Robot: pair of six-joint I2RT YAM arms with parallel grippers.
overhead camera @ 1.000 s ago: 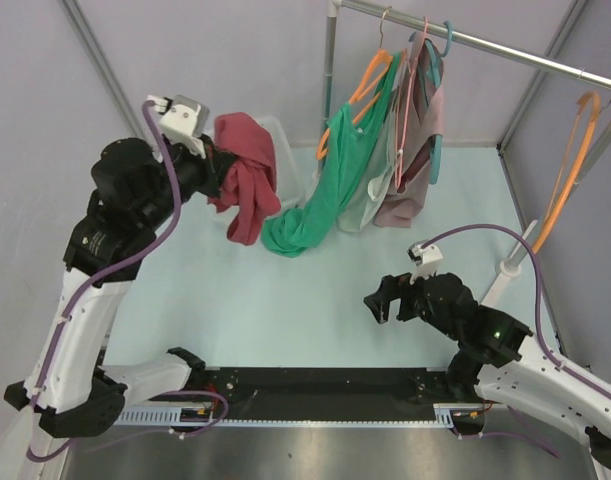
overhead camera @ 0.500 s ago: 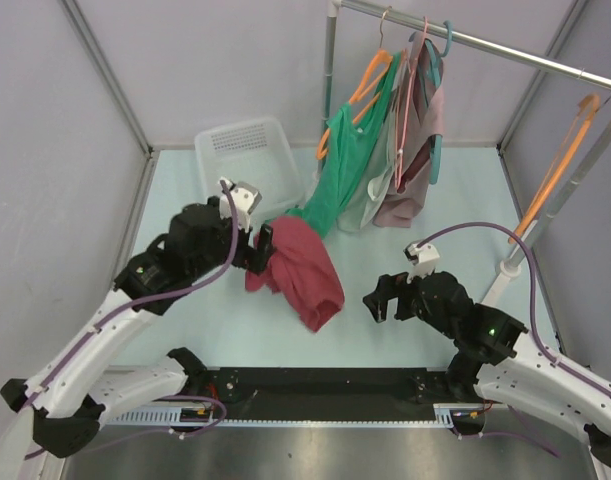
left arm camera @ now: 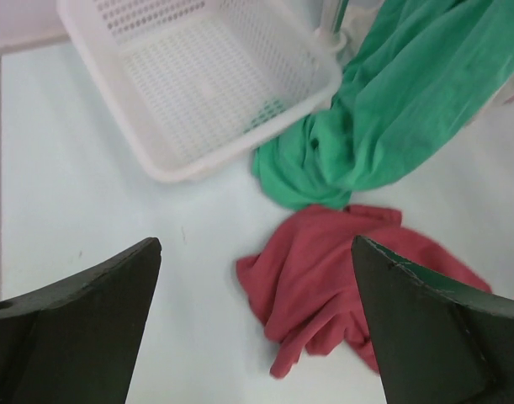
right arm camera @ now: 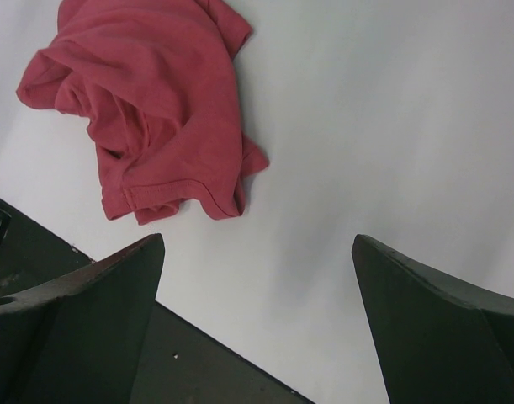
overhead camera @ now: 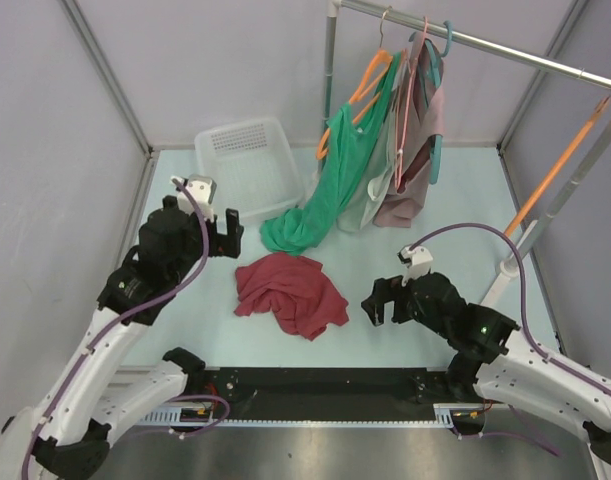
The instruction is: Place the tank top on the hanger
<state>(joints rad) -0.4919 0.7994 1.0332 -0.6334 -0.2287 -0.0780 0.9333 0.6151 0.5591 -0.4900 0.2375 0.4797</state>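
On the pale table [overhead camera: 385, 260], between the two arms, the tank top [overhead camera: 290, 292] lies in a crumpled maroon heap, folded over itself so that neither strap nor neck opening can be picked out. Its far edge comes just beside the trailing hem of the green garment [overhead camera: 315, 205], and the left wrist view does not settle whether the two touch. The hanger [overhead camera: 557, 168] hangs bare from the right end of the rail [overhead camera: 505, 52], well apart from the heap, so the dressing itself is not yet begun. By the look of things, the step in hand is readying the garment on the table.

The left claw [overhead camera: 223, 230] hovers above the table between the white basket [overhead camera: 247, 155] and the heap. Its fingers are spread wide, nothing lies between them and it touches nothing. The right claw [overhead camera: 377, 300] sits low, just to the right of the heap. It is likewise wide open and empty, with the nearest fold of the top a short way from its fingers.

The next move likely calls for a pinch on one clear edge of the top, best at a strap or the hem, and a lift so the fabric falls open. The right arm, being nearer, would suit fetching the hanger. Care is needed not to catch the green fabric along with the maroon.
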